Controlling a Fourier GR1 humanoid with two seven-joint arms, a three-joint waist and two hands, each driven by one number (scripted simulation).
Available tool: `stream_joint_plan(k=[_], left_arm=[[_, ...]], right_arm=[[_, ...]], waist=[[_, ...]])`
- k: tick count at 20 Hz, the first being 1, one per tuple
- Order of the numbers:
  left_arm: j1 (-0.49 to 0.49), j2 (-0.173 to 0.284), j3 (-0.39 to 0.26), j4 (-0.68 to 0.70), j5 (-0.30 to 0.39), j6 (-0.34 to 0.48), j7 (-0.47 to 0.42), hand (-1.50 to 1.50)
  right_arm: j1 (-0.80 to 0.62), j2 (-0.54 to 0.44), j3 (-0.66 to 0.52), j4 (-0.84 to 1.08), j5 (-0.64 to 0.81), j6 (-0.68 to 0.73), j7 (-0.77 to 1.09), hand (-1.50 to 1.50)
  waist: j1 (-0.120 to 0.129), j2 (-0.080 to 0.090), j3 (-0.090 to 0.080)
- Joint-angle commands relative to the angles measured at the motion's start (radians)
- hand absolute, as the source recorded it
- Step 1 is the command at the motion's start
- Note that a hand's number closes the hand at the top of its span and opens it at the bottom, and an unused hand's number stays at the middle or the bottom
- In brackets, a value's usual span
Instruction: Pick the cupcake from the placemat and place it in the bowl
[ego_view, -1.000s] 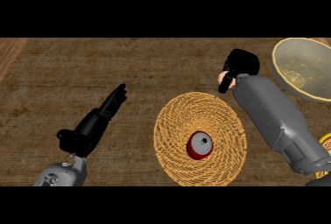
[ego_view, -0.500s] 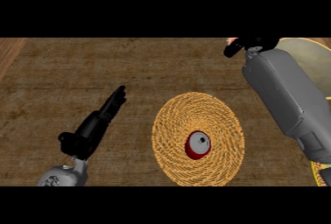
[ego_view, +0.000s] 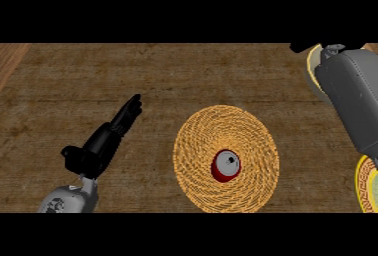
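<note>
A red soda can with a silver top stands on the round woven placemat (ego_view: 221, 130), a little right of and below its middle. No hand touches it. My left hand (ego_view: 103, 142) rests open left of the placemat, fingers straight and pointing up and to the right. My right forearm (ego_view: 354, 95) fills the right edge. Only a black tip of my right hand (ego_view: 300, 48) shows at the top edge, too little to read. The forearm covers most of the bowl; a strip of the yellowish bowl rim (ego_view: 313, 67) shows beside it.
A plate (ego_view: 365, 185) with a yellow patterned rim pokes in at the lower right edge. The wooden counter (ego_view: 148, 75) runs across the view, with a lighter strip at the far left.
My right arm has swung up and to the right, from beside the placemat to over the bowl, and its hand has mostly left the view. The can and my left hand have stayed put.
</note>
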Motion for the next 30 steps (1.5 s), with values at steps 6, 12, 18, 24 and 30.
stream_joint_plan(k=[6, 12, 18, 24, 30], left_arm=[[-0.054, 0.022, 0.05, 0.022, 0.022, -0.047, 0.013, 0.0], [0.013, -0.021, -0.016, -0.03, -0.015, -0.029, 0.004, 0.0], [-0.006, -0.057, -0.027, 0.051, -0.063, 0.004, -0.054, 0.0], [0.002, -0.044, -0.006, 0.037, -0.045, -0.021, -0.031, 0.0], [0.026, -0.068, -0.04, -0.036, -0.057, -0.003, 0.007, 0.0]], right_arm=[[0.036, -0.126, -0.03, 0.164, 0.125, -0.138, -0.092, 1.5], [0.034, -0.145, -0.118, 0.324, 0.019, 0.019, -0.21, 1.5], [0.052, -0.194, -0.302, 0.399, -0.186, 0.137, -0.383, -1.5], [0.044, -0.216, -0.349, 0.453, -0.196, 0.031, -0.571, -1.5], [0.055, -0.244, -0.454, 0.442, -0.265, -0.168, -0.6, -1.5]], waist=[[0.01, 0.006, 0.0], [0.029, 0.01, 0.001], [0.019, 0.014, 0.002], [0.031, 0.014, 0.002], [0.032, 0.01, 0.003]])
